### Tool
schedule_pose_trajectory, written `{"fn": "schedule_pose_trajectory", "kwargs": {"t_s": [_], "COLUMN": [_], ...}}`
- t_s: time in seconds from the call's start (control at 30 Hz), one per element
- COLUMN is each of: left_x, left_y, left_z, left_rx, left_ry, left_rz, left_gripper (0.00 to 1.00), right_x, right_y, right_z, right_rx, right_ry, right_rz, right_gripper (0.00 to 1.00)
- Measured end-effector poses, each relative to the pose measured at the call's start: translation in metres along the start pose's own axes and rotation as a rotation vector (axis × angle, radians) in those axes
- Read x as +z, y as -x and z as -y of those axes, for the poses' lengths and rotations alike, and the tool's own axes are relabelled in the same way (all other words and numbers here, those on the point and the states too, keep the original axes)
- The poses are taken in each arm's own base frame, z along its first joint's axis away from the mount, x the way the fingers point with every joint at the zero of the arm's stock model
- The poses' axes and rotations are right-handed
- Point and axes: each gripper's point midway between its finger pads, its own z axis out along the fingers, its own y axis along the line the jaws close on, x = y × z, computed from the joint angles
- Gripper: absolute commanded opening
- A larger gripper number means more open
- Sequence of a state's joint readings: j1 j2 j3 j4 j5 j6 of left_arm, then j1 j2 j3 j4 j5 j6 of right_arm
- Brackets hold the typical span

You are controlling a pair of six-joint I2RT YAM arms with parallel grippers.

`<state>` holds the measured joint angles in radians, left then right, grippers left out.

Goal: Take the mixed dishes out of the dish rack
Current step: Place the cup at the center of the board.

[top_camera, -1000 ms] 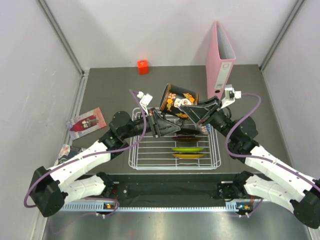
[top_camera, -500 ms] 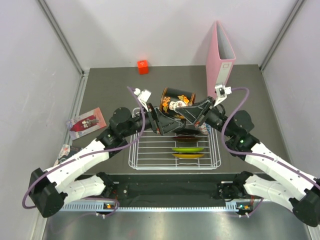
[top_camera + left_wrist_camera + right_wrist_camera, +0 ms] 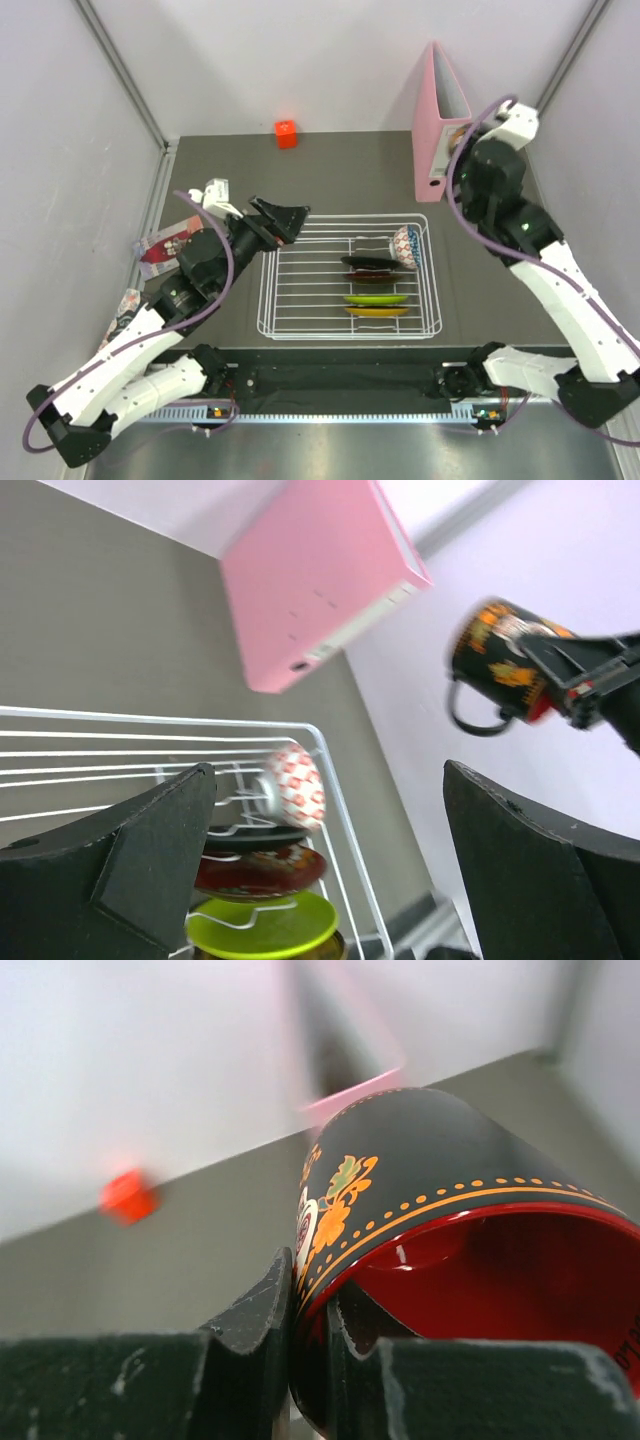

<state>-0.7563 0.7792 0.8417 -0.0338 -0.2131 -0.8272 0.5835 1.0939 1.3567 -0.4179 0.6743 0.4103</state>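
The right gripper [image 3: 300, 1310] is pinching the rim of the glossy black cup with the red inside and orange flower pattern [image 3: 440, 1210], one finger inside and one outside. It holds the cup high in the air, tipped on its side, close to the upright pink ring binder [image 3: 440, 120]. With only a rim pinch, I'd say the cup should travel slowly and swing wide of the binder. It should come down on bare worktop [image 3: 220, 170] right of the white wire dish rack [image 3: 300, 295], base flat before the jaws let go.

The left gripper [image 3: 285, 220] hangs spread wide and empty over the rack's far left corner. Standing in the rack's dividers are a black plate [image 3: 372, 263], a dark red patterned plate [image 3: 375, 277], a lime green plate [image 3: 376, 299] and a gold patterned plate [image 3: 376, 312]. A white patterned bowl [image 3: 405, 246] lies there on its side.

The worktop is dark grey and matt, walled in by plain white panels [image 3: 100, 150]. A small orange-red cube [image 3: 286, 133] sits at the back.
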Motion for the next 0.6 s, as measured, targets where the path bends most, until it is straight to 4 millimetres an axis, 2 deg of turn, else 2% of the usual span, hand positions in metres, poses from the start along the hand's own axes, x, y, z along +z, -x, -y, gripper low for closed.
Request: {"fn": "schedule_pose_trajectory", "kwargs": {"t_s": [0.07, 0.13, 0.2, 0.27, 0.4, 0.6], "left_x": [-0.004, -0.007, -0.009, -0.011, -0.017, -0.021], "left_y": [0.008, 0.011, 0.009, 0.007, 0.005, 0.003], "left_z": [-0.009, -0.016, -0.025, -0.032, -0.040, -0.041], "left_rx": [0.005, 0.011, 0.019, 0.027, 0.034, 0.034], "left_ry": [0.051, 0.087, 0.126, 0.152, 0.188, 0.189], "left_rz": [0.035, 0.050, 0.048, 0.039, 0.029, 0.014], "left_gripper": [0.99, 0.99, 0.99, 0.99, 0.99, 0.99], "right_x": [0.017, 0.032, 0.045, 0.058, 0.085, 0.146], "right_y": [0.016, 0.020, 0.016, 0.006, -0.036, -0.102], "right_z": [0.035, 0.081, 0.124, 0.158, 0.194, 0.217], "right_rx": [-0.008, -0.014, -0.011, 0.001, 0.067, 0.075], "right_ry": [-0.140, -0.283, -0.423, -0.524, -0.601, -0.642], "right_rz": [0.032, 0.019, -0.021, -0.068, -0.219, -0.480], "right_gripper": [0.00, 0.00, 0.00, 0.00, 0.00, 0.00]}}
